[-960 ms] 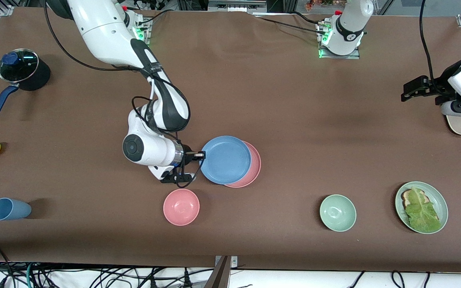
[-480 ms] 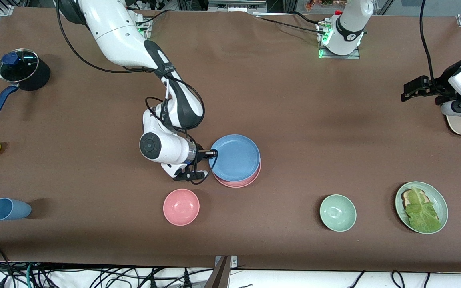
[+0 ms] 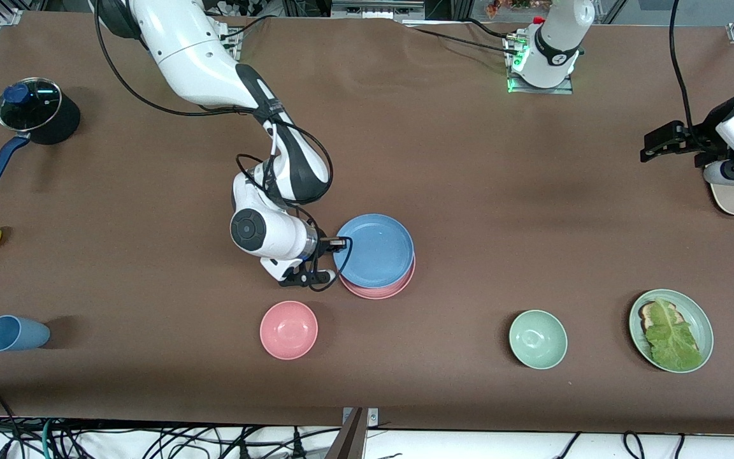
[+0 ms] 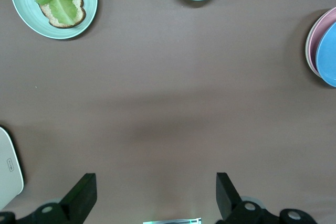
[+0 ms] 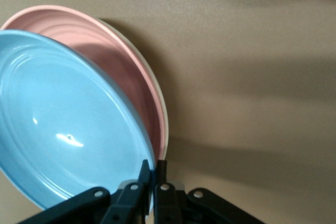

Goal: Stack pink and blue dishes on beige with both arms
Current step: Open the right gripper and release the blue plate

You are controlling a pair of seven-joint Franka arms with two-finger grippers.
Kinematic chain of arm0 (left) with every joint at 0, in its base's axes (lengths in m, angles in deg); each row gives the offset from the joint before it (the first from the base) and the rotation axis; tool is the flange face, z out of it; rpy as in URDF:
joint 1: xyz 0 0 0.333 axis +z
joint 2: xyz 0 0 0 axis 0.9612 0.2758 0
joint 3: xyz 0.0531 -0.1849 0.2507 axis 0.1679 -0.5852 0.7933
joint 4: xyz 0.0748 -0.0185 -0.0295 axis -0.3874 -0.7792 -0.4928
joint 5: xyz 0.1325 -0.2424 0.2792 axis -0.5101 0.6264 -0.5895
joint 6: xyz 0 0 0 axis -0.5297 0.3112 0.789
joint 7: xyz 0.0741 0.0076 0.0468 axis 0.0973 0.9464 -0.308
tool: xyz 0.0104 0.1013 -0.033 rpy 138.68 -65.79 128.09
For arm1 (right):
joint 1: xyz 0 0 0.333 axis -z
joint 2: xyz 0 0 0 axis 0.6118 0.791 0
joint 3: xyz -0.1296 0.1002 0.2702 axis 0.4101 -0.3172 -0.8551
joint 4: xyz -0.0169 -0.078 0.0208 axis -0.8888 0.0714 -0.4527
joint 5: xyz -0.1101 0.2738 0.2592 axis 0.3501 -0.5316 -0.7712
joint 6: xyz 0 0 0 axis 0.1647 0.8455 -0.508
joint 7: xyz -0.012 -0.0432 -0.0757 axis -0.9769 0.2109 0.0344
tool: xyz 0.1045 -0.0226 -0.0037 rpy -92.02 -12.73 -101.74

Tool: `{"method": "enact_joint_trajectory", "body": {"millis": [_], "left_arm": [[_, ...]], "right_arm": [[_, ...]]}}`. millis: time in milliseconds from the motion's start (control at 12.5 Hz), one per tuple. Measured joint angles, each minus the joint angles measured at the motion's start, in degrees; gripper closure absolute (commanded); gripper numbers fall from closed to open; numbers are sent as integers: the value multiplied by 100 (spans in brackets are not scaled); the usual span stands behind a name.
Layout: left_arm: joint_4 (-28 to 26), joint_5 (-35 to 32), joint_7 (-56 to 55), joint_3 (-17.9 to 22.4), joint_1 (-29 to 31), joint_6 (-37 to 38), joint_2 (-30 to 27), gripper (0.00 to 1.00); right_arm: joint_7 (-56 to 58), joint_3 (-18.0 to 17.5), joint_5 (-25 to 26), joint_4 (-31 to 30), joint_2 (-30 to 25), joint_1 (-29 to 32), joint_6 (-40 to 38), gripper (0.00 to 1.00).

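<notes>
Since a second ago the right claw (image 3: pixel 340 242), pinching the blue plate's (image 3: pixel 374 250) rim, has slid it squarely over the pink plate (image 3: pixel 380 292) mid-desk, so it should lower gently before releasing, while the left claw (image 3: pixel 650 145) waits open above the desk's left-arm edge.

The worktop (image 3: pixel 469 191) wears a brown cloth, matt and faintly creased near the arms' bases. The blue plate (image 3: pixel 374 250) looks like smooth plastic with a soft sheen; small highlights sit on its inside in the right wrist view. The pink plate (image 3: pixel 381 291) under it is the same smooth stuff, duller. A thin cream rim of the beige plate (image 5: pixel 164 109) shows beneath, matt. The right pincer (image 3: pixel 340 242) is black, hard and slightly shiny; the left pincer (image 4: pixel 155 195) is matt black. The arm shells are glossy white plastic. The saucepan (image 3: pixel 35 108) has a glass lid that mirrors light. The pink bowl (image 3: pixel 288 329) and green bowl (image 3: pixel 538 339) gleam faintly.
</notes>
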Motion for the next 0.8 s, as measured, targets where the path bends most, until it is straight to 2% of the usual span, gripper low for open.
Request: {"method": "enact_joint_trajectory", "body": {"millis": [80, 160, 240, 480, 800], "left_arm": [[0, 0, 0, 0, 0, 0, 0, 0], [0, 0, 0, 0, 0, 0, 0, 0], [0, 0, 0, 0, 0, 0, 0, 0], [0, 0, 0, 4, 2, 0, 1, 0], [0, 0, 0, 6, 4, 0, 1, 0]], "right_arm": [[0, 1, 2, 4, 12, -12, 21, 99], [0, 2, 26, 16, 21, -23, 29, 46], [-7, 3, 104, 45, 27, -28, 29, 1], [-38, 63, 604, 128, 28, -32, 28, 0], [-42, 339, 708, 273, -72, -30, -237, 0]]}}
